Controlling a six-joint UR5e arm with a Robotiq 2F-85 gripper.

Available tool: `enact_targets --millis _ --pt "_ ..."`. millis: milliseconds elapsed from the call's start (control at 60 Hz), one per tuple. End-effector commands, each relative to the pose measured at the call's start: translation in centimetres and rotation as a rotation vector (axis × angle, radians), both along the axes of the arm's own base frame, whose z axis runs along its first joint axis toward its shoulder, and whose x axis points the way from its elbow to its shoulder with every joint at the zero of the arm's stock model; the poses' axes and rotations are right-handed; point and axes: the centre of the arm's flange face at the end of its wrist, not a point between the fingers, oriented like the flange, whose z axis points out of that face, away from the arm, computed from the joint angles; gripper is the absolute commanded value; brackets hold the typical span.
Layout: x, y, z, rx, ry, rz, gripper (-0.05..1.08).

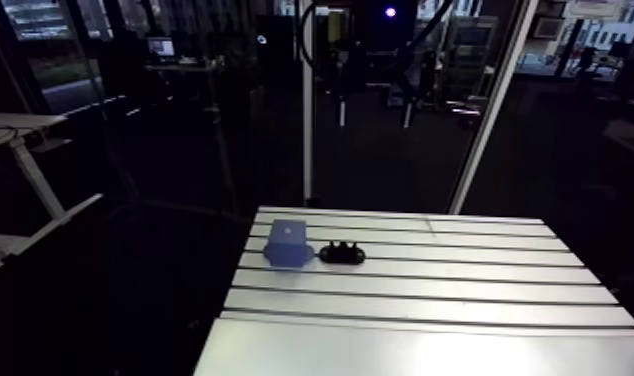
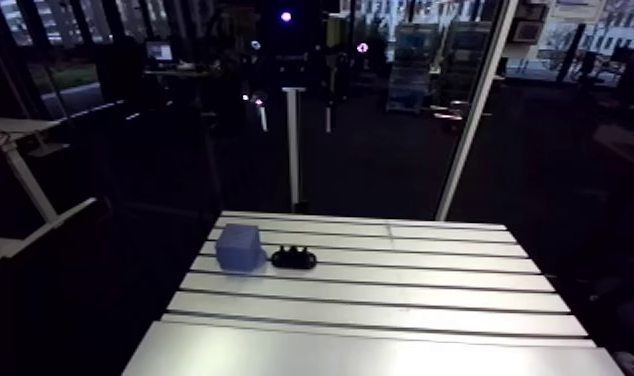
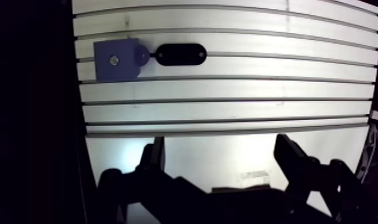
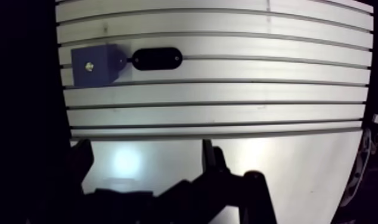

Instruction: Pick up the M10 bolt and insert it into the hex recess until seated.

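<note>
A blue block (image 3: 121,64) stands on the slotted aluminium table (image 3: 227,89), far ahead of my gripper and off to one side. A small silvery round spot (image 3: 113,59) shows on the block's top face; I cannot tell whether it is the bolt or a recess. Touching the block's side lies a black oval part (image 3: 180,55), which shows small bumps on top in the arm view (image 1: 342,253). My gripper (image 3: 222,154) hovers over the table's near part, open, with nothing between its dark fingers (image 3: 154,156). The arm view also shows the gripper.
The table's side edge (image 3: 79,89) runs just beside the blue block, with dark floor beyond it. Long slots (image 1: 421,296) cross the table top. A white upright post (image 1: 307,110) stands behind the far edge.
</note>
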Motion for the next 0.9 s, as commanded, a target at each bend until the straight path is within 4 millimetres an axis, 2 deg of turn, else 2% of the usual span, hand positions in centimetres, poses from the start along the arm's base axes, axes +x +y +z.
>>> enact_targets --millis 17,483,900 --pt "0.9 0.5 1.7 -0.002 0.028 -0.009 0.01" --pt "1.3 0.8 2.8 -0.004 0.033 -0.016 0.01" --pt "1.3 0.9 2.6 -0.003 0.029 -0.017 0.01"
